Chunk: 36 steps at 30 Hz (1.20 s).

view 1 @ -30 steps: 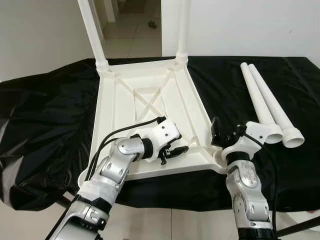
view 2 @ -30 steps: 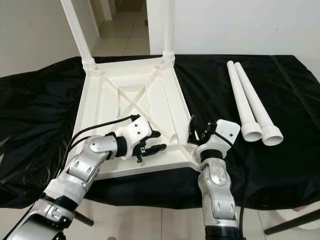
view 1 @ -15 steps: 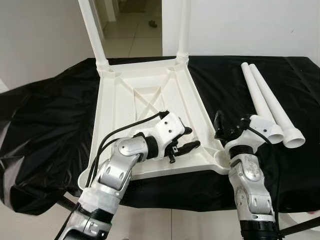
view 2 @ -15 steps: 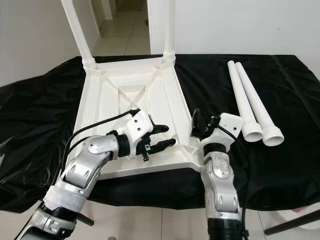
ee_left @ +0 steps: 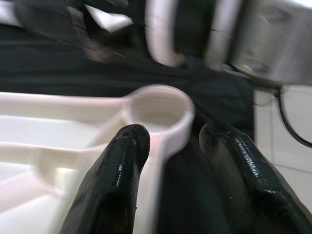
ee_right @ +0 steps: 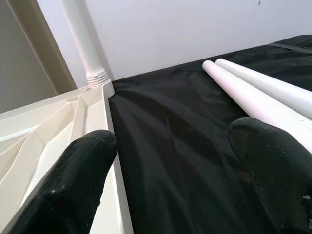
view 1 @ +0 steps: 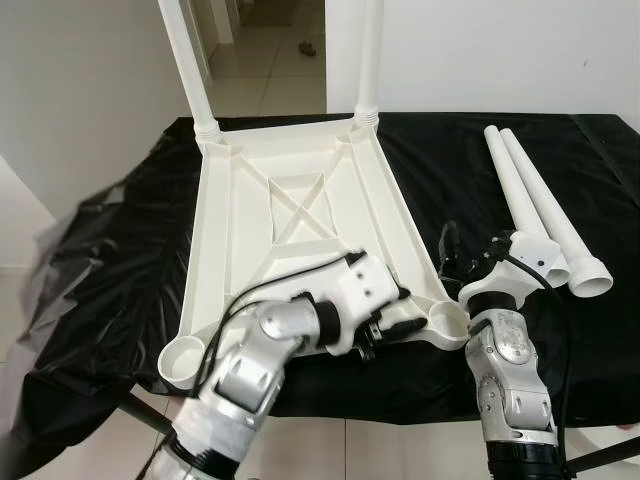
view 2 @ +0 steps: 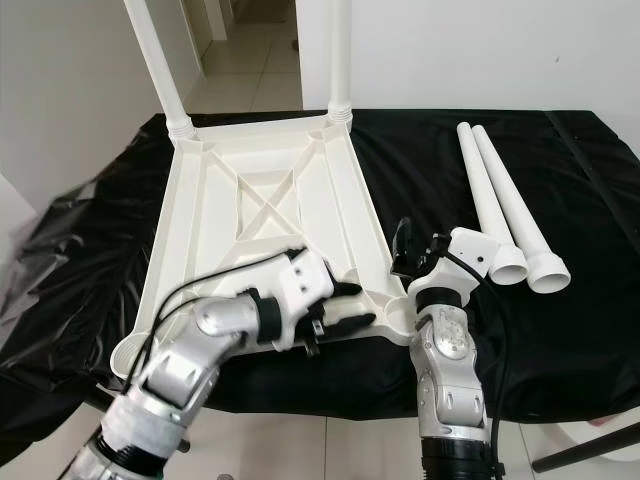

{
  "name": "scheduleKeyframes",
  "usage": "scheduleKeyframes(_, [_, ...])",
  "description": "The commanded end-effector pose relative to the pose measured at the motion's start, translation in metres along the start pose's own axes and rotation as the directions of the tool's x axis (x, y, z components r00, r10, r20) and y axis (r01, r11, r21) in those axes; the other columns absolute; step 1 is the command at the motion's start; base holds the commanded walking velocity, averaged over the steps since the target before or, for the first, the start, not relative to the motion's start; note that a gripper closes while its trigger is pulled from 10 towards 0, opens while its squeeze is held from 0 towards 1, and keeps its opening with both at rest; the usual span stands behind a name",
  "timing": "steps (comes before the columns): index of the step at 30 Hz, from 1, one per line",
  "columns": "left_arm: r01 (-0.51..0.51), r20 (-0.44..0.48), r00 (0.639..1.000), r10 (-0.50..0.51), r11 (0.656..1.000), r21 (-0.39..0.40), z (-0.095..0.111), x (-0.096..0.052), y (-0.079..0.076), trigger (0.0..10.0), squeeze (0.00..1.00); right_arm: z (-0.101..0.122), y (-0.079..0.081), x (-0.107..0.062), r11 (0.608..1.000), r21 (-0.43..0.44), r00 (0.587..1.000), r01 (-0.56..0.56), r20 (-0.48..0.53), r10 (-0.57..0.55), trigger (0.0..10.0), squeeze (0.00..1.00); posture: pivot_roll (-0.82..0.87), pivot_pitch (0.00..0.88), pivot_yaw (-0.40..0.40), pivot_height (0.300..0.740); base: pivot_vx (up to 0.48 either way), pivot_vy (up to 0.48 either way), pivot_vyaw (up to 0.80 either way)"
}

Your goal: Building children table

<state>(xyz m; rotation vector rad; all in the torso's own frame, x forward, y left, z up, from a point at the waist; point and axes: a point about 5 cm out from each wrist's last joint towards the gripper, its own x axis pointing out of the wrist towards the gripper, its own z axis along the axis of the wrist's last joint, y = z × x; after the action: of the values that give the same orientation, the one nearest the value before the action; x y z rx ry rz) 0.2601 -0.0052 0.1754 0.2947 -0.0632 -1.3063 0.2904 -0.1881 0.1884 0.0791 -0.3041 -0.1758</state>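
A white children table top lies upside down on a black-covered table. Two white legs stand screwed into its far corners. Two loose legs lie side by side on the cloth at the right. My left gripper is open at the near rim, its fingers straddling the rim beside the near right corner socket. My right gripper is open just above the cloth, between the top's right rim and the loose legs, holding nothing.
The near left corner socket lies within the front edge of the black cloth. The cloth is crumpled and hangs loose at the left. A doorway and tiled floor lie beyond the far edge.
My left gripper has slid right along the near rim to the near right socket. The right gripper has lifted a little. The cloth at the left has bunched inward.
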Motion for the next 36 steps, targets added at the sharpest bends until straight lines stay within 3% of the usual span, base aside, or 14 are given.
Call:
scheduleKeyframes(1, [-0.029, -0.054, 0.998, 0.028, 1.000, -0.006, -0.009, 0.002, -0.002, 10.0, 0.00, -0.002, -0.002, -0.003, 1.000, 0.002, 1.000, 0.013, -0.009, -0.013, 10.0, 0.00, -0.06, 0.079, 0.101, 0.740, 0.000, 0.000, 0.00])
scheduleKeyframes(6, [-0.054, -0.132, 0.990, 0.054, 0.999, 0.005, -0.018, 0.006, -0.003, 10.0, 0.00, -0.002, -0.002, -0.004, 1.000, 0.002, 1.000, 0.017, -0.009, -0.016, 10.0, 0.00, -0.06, 0.078, 0.104, 0.740, 0.000, 0.000, 0.00])
scheduleKeyframes(10, [-0.152, -0.239, 0.959, 0.155, 0.988, 0.032, -0.032, 0.005, 0.012, 10.0, 0.00, -0.002, -0.003, -0.005, 1.000, 0.004, 1.000, 0.024, -0.011, -0.024, 10.0, 0.00, -0.07, 0.075, 0.112, 0.740, 0.000, 0.000, 0.00])
scheduleKeyframes(20, [-0.199, -0.217, 0.955, 0.202, 0.979, 0.035, -0.027, 0.003, 0.022, 10.0, 0.00, -0.004, -0.002, -0.006, 0.999, 0.008, 0.999, 0.032, -0.014, -0.032, 10.0, 0.00, -0.07, 0.080, 0.117, 0.740, 0.000, 0.000, 0.00])
scheduleKeyframes(24, [-0.221, -0.170, 0.961, 0.218, 0.975, 0.001, -0.018, 0.002, 0.026, 10.0, 0.00, -0.004, -0.003, -0.007, 0.999, 0.008, 0.999, 0.033, -0.014, -0.033, 10.0, 0.00, -0.07, 0.082, 0.117, 0.740, 0.000, 0.000, 0.00])
scheduleKeyframes(26, [-0.218, -0.081, 0.973, 0.215, 0.976, -0.022, -0.002, -0.001, 0.028, 10.0, 0.00, -0.005, -0.004, -0.007, 0.999, 0.007, 0.999, 0.036, -0.017, -0.036, 10.0, 0.00, -0.06, 0.085, 0.115, 0.740, 0.000, 0.000, 0.00])
scheduleKeyframes(28, [-0.226, -0.069, 0.972, 0.224, 0.974, -0.015, 0.003, -0.002, 0.030, 10.0, 0.00, -0.006, -0.004, -0.007, 0.999, 0.007, 0.999, 0.037, -0.020, -0.037, 10.0, 0.00, -0.06, 0.085, 0.113, 0.740, 0.000, 0.000, 0.00])
scheduleKeyframes(33, [-0.237, -0.093, 0.968, 0.235, 0.972, -0.004, -0.002, -0.001, 0.032, 10.0, 0.00, -0.006, -0.003, -0.007, 0.999, 0.009, 0.999, 0.036, -0.022, -0.036, 10.0, 0.00, -0.06, 0.085, 0.113, 0.740, 0.000, 0.000, 0.00])
scheduleKeyframes(36, [-0.228, -0.185, 0.955, 0.231, 0.973, 0.039, -0.019, 0.001, 0.030, 10.0, 0.00, -0.005, -0.002, -0.005, 0.999, 0.011, 0.999, 0.034, -0.020, -0.034, 10.0, 0.00, -0.06, 0.089, 0.112, 0.740, 0.000, 0.000, 0.00])
